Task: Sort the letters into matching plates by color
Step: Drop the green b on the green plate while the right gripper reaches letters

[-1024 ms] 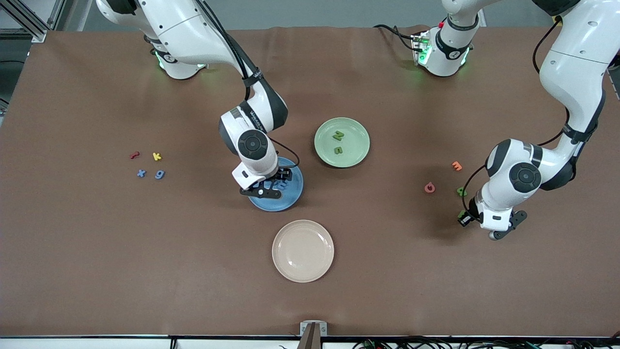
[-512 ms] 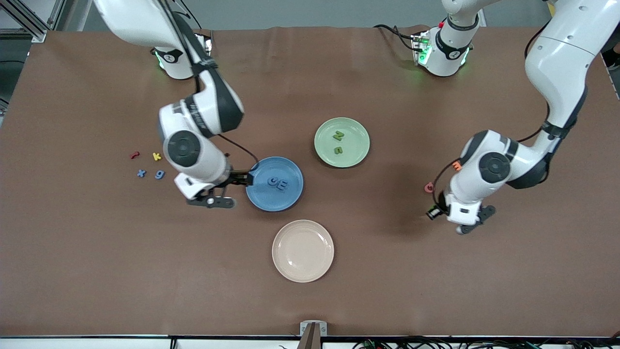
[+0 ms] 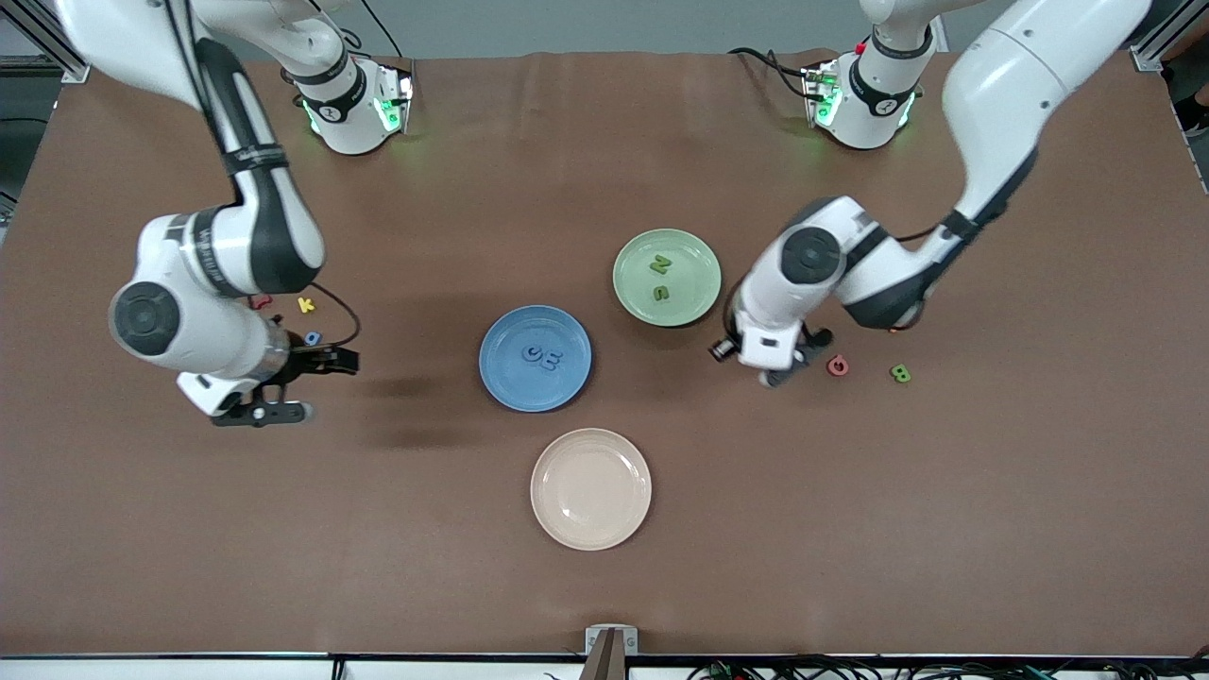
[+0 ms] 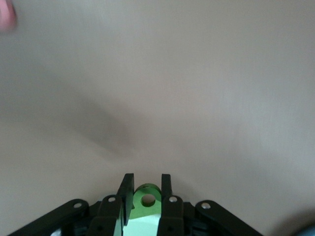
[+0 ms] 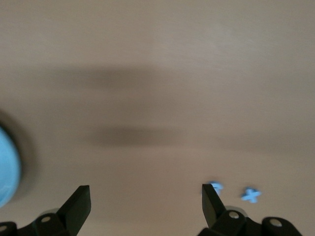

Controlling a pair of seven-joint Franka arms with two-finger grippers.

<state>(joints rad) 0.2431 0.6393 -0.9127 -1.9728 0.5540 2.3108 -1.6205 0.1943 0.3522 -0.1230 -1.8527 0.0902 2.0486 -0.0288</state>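
meanwhile, the left gripper was seen at the middle right of the front view, over bare table just beside the pale green plate, toward the left arm's end. in the left wrist view its fingers were clamped on a green letter, a small piece with a round hole, held between them. two green letters were lying in the green plate already. another green letter was left on the table at the right of the frame, near a red letter, which lay just beside the left gripper.

the right gripper was found at the middle left of the front view, its jaws spread wide with nothing between them. in the right wrist view its fingers stood far apart over the table, and two blue letters were visible close to one finger, an x shape among them. in the front view a blue letter was partly hidden by the right arm, with a yellow letter and a red letter above it in the frame.

the blue plate was placed at the centre, well apart from the right gripper, with two blue letters in it. a cream plate lay lower in the frame, nearer to the camera.
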